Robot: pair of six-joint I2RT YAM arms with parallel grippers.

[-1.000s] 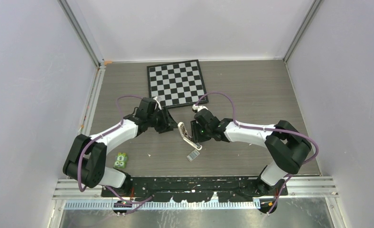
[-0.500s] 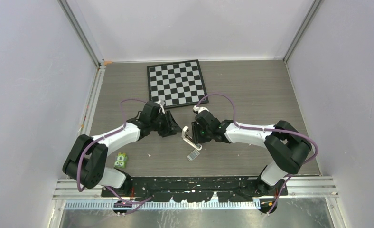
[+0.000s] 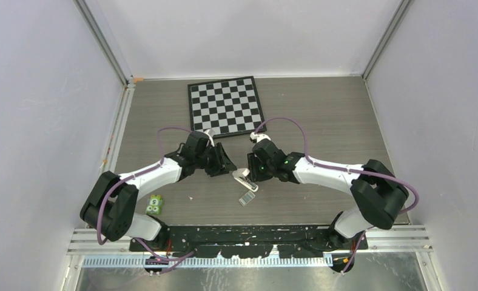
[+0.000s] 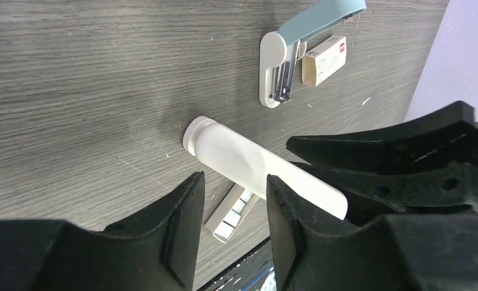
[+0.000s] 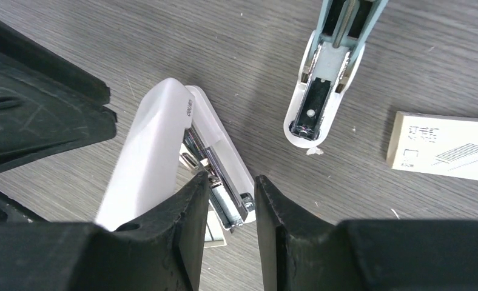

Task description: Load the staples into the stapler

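Note:
The white stapler (image 3: pixel 244 179) lies open at mid-table. In the right wrist view its top arm (image 5: pixel 148 157) splays left of the metal channel (image 5: pixel 224 182). My right gripper (image 3: pixel 249 172) is part open over the front end of the channel part, one finger between arm and channel (image 5: pixel 232 182). The staples (image 3: pixel 246 199), a small silvery block, lie on the table just in front of the stapler. In the left wrist view they (image 4: pixel 232 212) show through the gap of my open, empty left gripper (image 4: pixel 233 182), which hovers left of the stapler (image 3: pixel 228 165).
A light-blue-and-white stapler (image 4: pixel 303 42) and a small staple box (image 4: pixel 325 58) lie beyond the white one; both also show in the right wrist view, the stapler (image 5: pixel 330 79) and the box (image 5: pixel 446 145). A checkerboard (image 3: pixel 226 106) lies at the back. A green object (image 3: pixel 154 203) sits front left.
My left gripper has moved right, toward the stapler. My right gripper has risen a little over it, and the stapler's far end has drawn in toward the near end.

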